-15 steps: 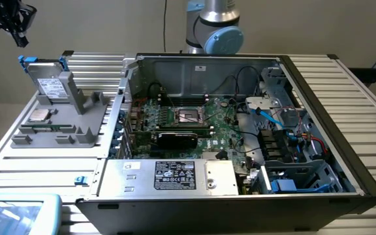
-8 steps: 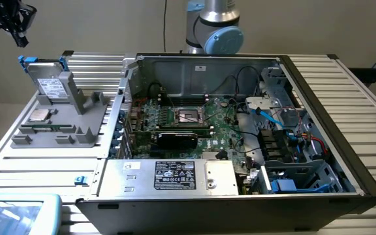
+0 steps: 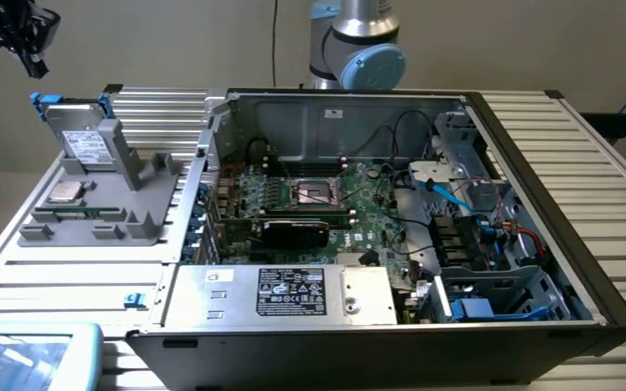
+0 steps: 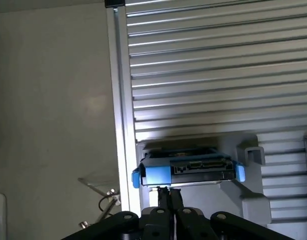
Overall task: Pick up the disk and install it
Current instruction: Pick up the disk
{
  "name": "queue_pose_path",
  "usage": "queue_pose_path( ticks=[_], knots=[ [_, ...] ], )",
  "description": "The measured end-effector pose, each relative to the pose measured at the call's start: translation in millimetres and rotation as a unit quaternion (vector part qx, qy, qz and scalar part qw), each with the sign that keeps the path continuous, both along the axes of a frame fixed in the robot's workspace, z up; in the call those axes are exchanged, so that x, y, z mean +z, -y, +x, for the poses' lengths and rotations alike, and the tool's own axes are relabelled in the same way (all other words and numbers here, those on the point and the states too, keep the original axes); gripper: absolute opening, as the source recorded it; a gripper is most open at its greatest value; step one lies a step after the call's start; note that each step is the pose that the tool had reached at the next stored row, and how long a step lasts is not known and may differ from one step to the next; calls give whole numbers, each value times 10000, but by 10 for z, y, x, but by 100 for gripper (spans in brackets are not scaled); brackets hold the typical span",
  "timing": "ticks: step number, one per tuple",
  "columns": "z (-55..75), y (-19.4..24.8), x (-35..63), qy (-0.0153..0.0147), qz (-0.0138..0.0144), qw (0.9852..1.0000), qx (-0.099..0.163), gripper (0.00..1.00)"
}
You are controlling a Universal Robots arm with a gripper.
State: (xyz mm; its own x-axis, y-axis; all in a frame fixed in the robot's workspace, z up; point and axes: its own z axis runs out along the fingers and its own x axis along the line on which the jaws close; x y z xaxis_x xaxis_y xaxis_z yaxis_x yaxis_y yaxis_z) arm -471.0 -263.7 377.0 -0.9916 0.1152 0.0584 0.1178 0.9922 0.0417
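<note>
Exterior view, writing: the disk [image 3: 85, 140] carries a white label, and the silver box [image 3: 370, 295] at the near edge of the open computer case [image 3: 531, 269] carries a black label [image 3: 291, 292] with white print. The text on both is too small to read.
Exterior view, disk: it stands upright in a grey fixture [image 3: 112, 208] on the slatted table [image 3: 63, 277]. Its blue carrier frame shows at its top edge, and the case is on the exterior view's right of it.
Exterior view, gripper: the gripper [image 3: 35, 67] hangs in the air above the disk, well apart from it.
Wrist view, jaws: the gripper [image 4: 169, 191] has its jaws pressed together with nothing between them.
Wrist view, disk: the disk [image 4: 188, 169] is seen edge-on, with its connector side and blue frame facing the camera. It sits just beyond the fingertips, not touching them.
</note>
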Motion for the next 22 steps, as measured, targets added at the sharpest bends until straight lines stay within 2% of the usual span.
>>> queue_pose_path(
  ticks=[3,6,11,16,19,22],
  knots=[
    [0,0,0,0,0,9997,-244,11],
    [0,0,0,0,0,9988,-491,11],
    [0,0,0,0,0,9960,-896,11],
    [0,0,0,0,0,9916,-1295,11],
    [0,0,0,0,0,9882,-1530,11],
    [0,0,0,0,0,9842,-1772,11]
  ],
)
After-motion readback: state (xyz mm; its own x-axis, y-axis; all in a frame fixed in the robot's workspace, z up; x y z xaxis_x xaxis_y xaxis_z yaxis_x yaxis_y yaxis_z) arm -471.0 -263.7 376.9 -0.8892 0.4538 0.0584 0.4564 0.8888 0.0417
